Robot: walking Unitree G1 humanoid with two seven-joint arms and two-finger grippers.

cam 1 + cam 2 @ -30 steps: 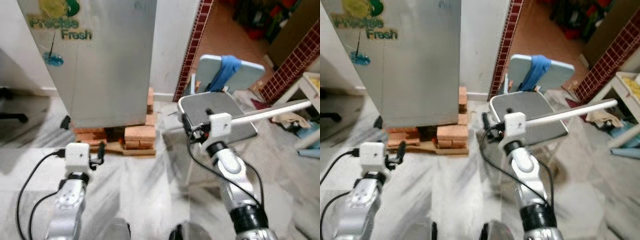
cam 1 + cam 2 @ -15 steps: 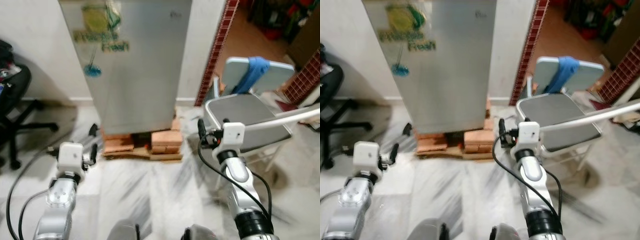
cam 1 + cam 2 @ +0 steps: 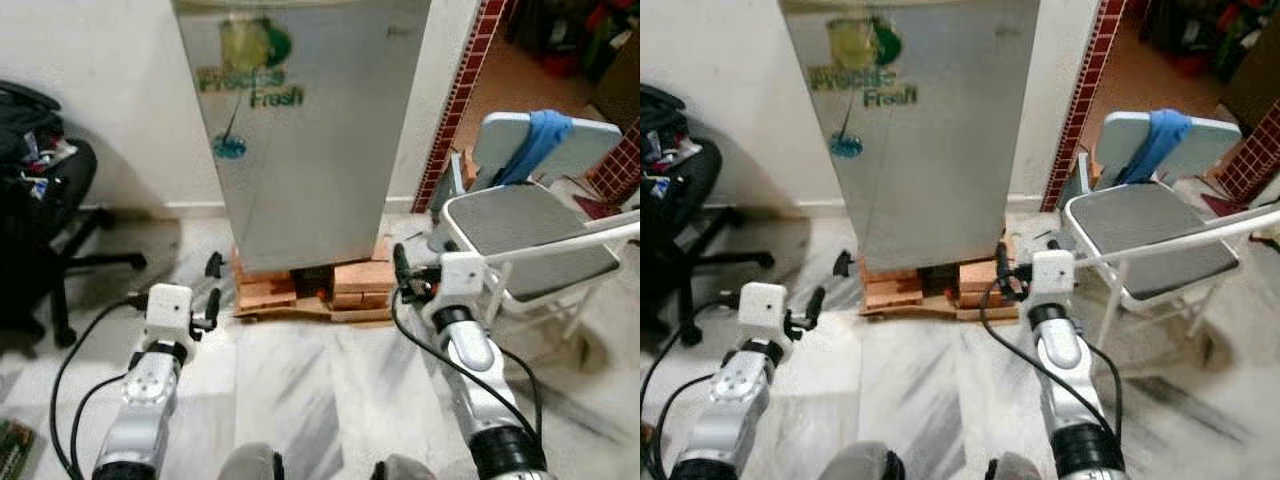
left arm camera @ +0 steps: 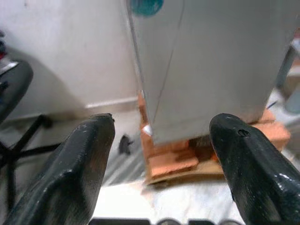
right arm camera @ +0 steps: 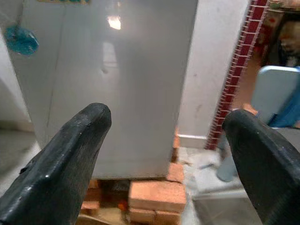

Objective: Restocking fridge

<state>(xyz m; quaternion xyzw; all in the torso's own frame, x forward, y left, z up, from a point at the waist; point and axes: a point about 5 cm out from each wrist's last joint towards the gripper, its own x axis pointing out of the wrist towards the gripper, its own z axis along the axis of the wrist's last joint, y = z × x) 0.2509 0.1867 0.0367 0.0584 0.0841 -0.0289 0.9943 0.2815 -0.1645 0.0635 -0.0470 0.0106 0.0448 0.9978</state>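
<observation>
A tall silver fridge with a green "Precise Fresh" sticker stands straight ahead, its door shut. It rests on a stack of bricks over the marble floor. My left gripper is held low in front of the fridge's left corner, open and holding nothing. My right gripper is level with the brick base on the right, also open and holding nothing. In the left wrist view the left gripper points at the fridge's lower left corner. In the right wrist view the right gripper faces the door's lower half.
A black office chair stands at the left by the white wall. A folding chair with a blue cloth sits close on the right, a white bar across it. A red-tiled pillar edges a doorway.
The view has swung left, so the fridge now sits in the middle and the office chair has come into sight. Both arms keep the same raised pose, fingers open.
</observation>
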